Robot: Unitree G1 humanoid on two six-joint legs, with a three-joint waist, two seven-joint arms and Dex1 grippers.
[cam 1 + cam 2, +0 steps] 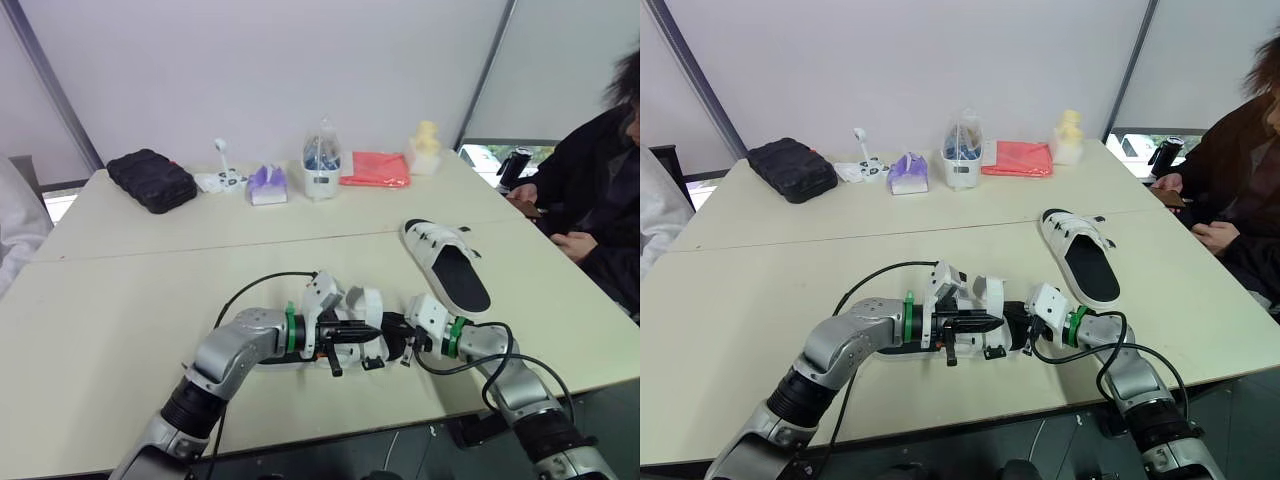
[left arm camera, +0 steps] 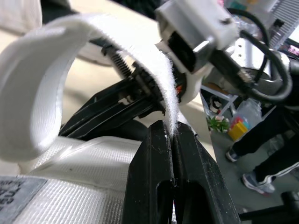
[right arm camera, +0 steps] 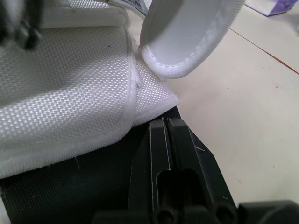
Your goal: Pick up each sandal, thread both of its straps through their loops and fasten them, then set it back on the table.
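A white sandal with a black sole [image 1: 352,345] rests on the table near its near edge, between my two grippers. My left gripper [image 2: 171,135] is shut on the free end of its white strap [image 2: 93,51], which curls up in a loop over the woven upper. From the other side, my right gripper [image 3: 166,125] is shut on the black sole edge under the white upper [image 3: 65,84]; the same strap's curl hangs just beyond it. The other sandal [image 1: 447,262] lies sole-down on the table at the right, apart from both grippers.
Along the table's far side are a black pouch [image 1: 151,179], a white device [image 1: 222,176], a purple tissue pack [image 1: 267,185], a clear container [image 1: 322,162], a red cloth [image 1: 376,169] and a yellow item [image 1: 427,140]. A person [image 1: 600,200] sits at the right edge.
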